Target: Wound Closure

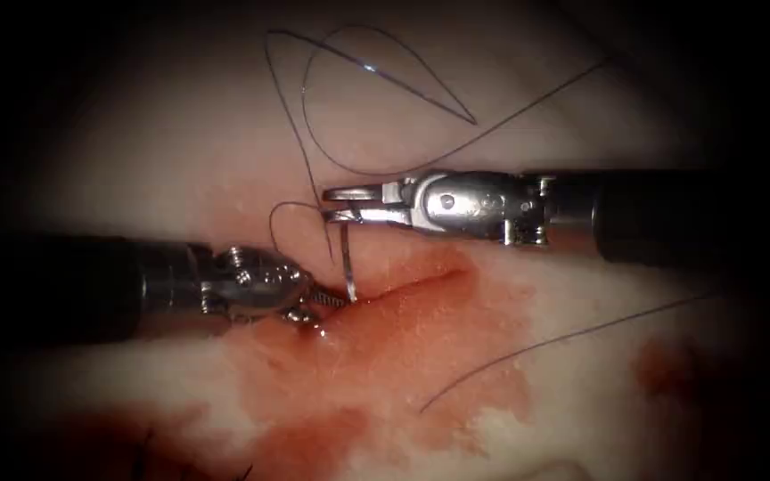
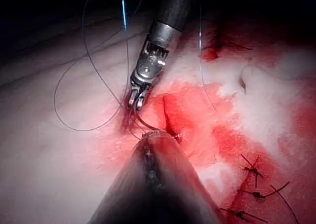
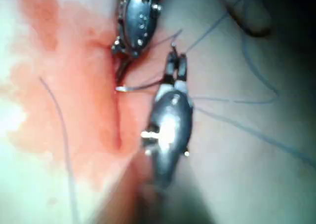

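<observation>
Gripping the thin curved steel needle [image 1: 348, 263] near its upper end, the right tool [image 1: 342, 203] stands just above the red-stained cut [image 1: 421, 285]; needle tip apparently enters tissue beside the left tool [image 1: 318, 303], whose jaw state I cannot tell.

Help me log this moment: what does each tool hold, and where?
Right tool holds the needle near its thread end; its tip meets the tissue. Left tool's hold cannot be told.

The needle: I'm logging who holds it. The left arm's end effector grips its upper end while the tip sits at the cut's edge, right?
Not quite: the right arm's end effector grips the needle at its upper end, as the endoscope view shows. The tip does sit at the edge of the cut in the tissue, beside the left arm's end effector.
</observation>
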`<state>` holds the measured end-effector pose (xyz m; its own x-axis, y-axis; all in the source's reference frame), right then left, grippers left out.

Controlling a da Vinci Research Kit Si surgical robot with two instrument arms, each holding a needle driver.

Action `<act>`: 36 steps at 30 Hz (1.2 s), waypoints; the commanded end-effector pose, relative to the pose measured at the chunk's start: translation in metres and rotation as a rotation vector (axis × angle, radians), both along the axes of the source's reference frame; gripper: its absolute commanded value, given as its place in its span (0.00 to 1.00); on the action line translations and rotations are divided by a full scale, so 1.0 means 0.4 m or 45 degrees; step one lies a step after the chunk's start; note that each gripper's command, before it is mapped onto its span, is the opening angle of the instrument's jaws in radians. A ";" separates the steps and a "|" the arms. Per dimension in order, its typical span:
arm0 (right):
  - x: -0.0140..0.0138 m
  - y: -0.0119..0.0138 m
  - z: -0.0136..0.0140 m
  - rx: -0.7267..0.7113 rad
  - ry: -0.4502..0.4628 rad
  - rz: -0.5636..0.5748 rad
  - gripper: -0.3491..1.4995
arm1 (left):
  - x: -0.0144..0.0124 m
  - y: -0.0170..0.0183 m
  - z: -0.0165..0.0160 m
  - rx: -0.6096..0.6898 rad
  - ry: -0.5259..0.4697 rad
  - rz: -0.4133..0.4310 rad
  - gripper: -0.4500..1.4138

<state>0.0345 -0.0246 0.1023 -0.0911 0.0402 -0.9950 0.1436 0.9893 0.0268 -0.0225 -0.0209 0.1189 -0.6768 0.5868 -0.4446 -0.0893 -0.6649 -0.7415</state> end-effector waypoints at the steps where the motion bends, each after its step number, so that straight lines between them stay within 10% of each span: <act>1: 0.0014 -0.0003 0.0011 0.000 -0.012 -0.015 0.00 | -0.0011 -0.0004 0.0011 -0.002 0.001 0.001 0.48; 20: 0.0020 -0.0020 0.0006 0.165 -0.036 -0.058 0.00 | 0.0003 0.0007 -0.0143 -0.168 0.122 0.025 0.46; 36: 0.0017 -0.0010 0.0013 0.278 -0.087 -0.081 0.00 | -0.0077 -0.0117 -0.0106 -0.180 0.146 0.050 0.41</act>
<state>0.0343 -0.0250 0.1026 -0.0098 0.2586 -0.9659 0.1959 0.9478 0.2517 -0.0252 -0.0256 0.1141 -0.7492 0.4963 -0.4387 -0.1401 -0.7660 -0.6273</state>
